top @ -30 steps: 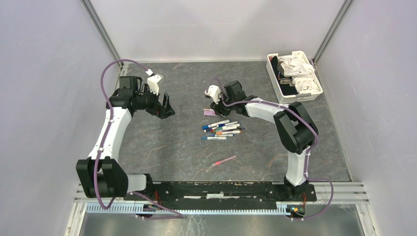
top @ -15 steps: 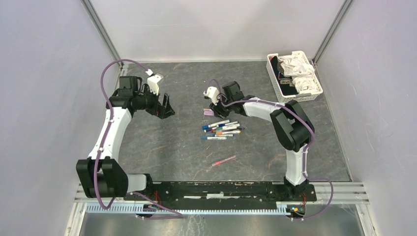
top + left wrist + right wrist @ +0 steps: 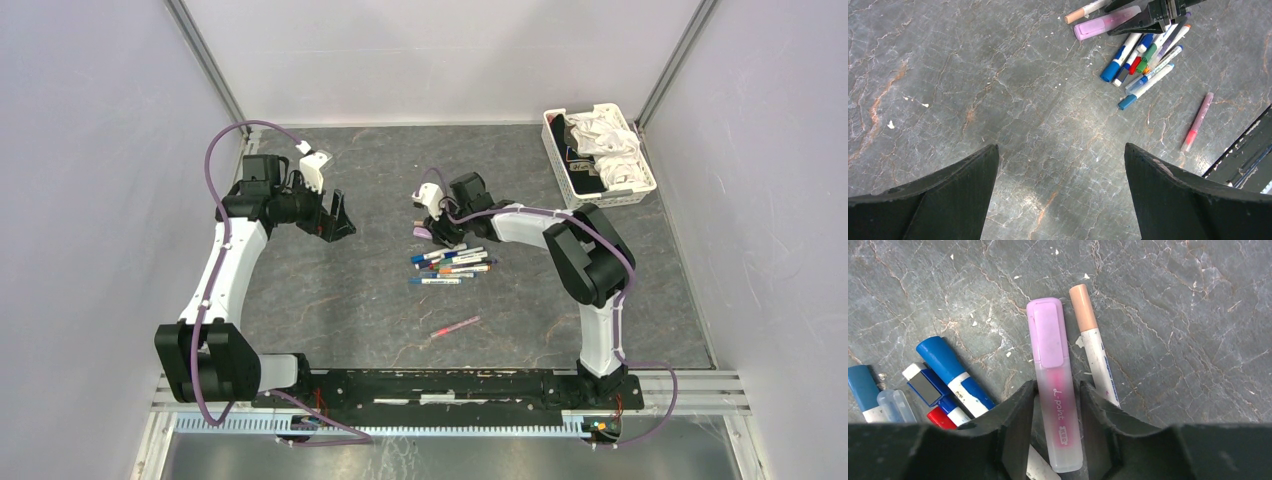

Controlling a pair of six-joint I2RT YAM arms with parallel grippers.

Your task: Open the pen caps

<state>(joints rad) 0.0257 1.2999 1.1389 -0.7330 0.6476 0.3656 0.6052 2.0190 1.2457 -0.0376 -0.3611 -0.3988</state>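
The right pincer (image 3: 1058, 387) is open around the barrel of a pink highlighter (image 3: 1060, 430). One black finger (image 3: 1018, 415) stands beside each flank of the frosted body, which lies flat on the grey marbled table (image 3: 1173, 315). The highlighter's pink cap (image 3: 1046, 335) is on and juts out just ahead of the fingertips, clear of them.

Just outside the finger on the right of the wrist view lies a white pen with a peach cap (image 3: 1083, 306). It runs nearly parallel to the highlighter, and its barrel passes behind that finger's outer edge. On the pincer's other side sits the heap of capped pens (image 3: 452, 265). A big blue cap (image 3: 940, 357) is nearest the fingertips, a red cap (image 3: 940, 417) lies beside the finger's body, and a second blue cap (image 3: 862, 385) lies farther out.

From above, the heap lies just on the near side of the right pincer (image 3: 437, 232). A lone pink pen (image 3: 455, 326) lies well apart from the pincer, toward the arm bases. A white basket (image 3: 553, 150) stands well off to the pincer's right, at the far edge of the table.

The left pincer (image 3: 1060, 147) is spread wide and holds nothing. It hangs above the table, well to the left of the right one. In its own camera the heap, with a green cap (image 3: 1149, 52) in it, lies far ahead of its fingers.
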